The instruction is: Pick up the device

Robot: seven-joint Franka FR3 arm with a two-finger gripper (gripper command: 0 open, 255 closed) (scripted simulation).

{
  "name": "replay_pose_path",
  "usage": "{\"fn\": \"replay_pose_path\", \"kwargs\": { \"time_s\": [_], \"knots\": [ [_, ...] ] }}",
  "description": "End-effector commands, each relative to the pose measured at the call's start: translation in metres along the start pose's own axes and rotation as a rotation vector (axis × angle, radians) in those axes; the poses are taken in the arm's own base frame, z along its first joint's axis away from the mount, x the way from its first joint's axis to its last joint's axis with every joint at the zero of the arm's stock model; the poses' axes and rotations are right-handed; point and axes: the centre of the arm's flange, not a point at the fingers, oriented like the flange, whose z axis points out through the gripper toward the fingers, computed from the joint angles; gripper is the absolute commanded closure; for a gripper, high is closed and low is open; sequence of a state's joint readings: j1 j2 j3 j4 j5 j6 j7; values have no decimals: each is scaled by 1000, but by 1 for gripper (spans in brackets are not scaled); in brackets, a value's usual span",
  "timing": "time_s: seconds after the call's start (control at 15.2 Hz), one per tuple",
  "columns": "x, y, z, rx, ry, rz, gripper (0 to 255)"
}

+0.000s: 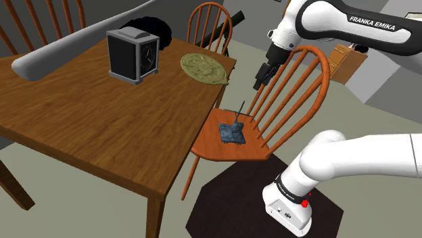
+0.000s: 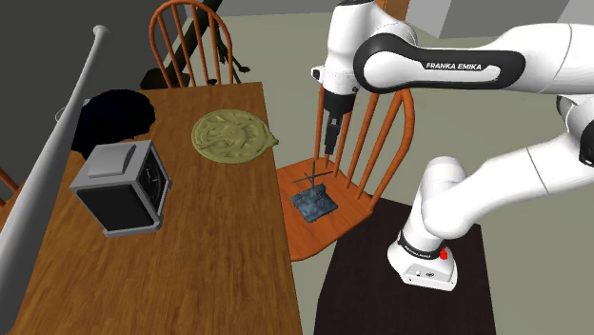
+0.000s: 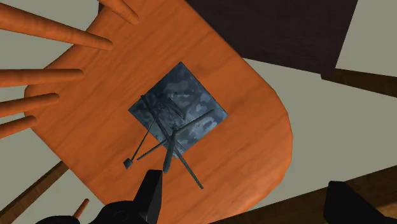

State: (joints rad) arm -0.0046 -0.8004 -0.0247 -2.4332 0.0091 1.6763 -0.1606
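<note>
The device (image 1: 232,132) (image 2: 314,202) (image 3: 178,114) is a small blue-grey square slab with thin dark rods sticking up from it. It lies on the orange wooden chair seat (image 1: 209,147) (image 2: 306,240) (image 3: 254,146) beside the table. My black gripper (image 1: 261,80) (image 2: 327,145) (image 3: 251,205) hangs well above it, in front of the chair's spindle back and pointing down. Its fingers (image 3: 153,191) stand wide apart with nothing between them, and the device sits below them, nearer one finger.
A wooden table (image 1: 88,128) (image 2: 219,247) next to the chair carries a dark box with a clock face (image 1: 133,55) (image 2: 122,187), an olive round dish (image 1: 203,67) (image 2: 231,135) and a black lump (image 2: 114,114). A grey pole (image 1: 61,51) crosses it. A dark rug (image 1: 230,203) lies under the stand.
</note>
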Motion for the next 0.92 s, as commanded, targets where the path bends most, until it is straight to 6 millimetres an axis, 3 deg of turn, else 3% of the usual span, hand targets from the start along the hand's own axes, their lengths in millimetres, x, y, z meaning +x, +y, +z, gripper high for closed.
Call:
{"fn": "replay_pose_path", "kwargs": {
  "time_s": [0.0, 0.86],
  "knots": [
    [0, 0, 0, 0, 0, 0, 0],
    [78, 34, 157, -51, -173, -532, 0]
  ]
}}
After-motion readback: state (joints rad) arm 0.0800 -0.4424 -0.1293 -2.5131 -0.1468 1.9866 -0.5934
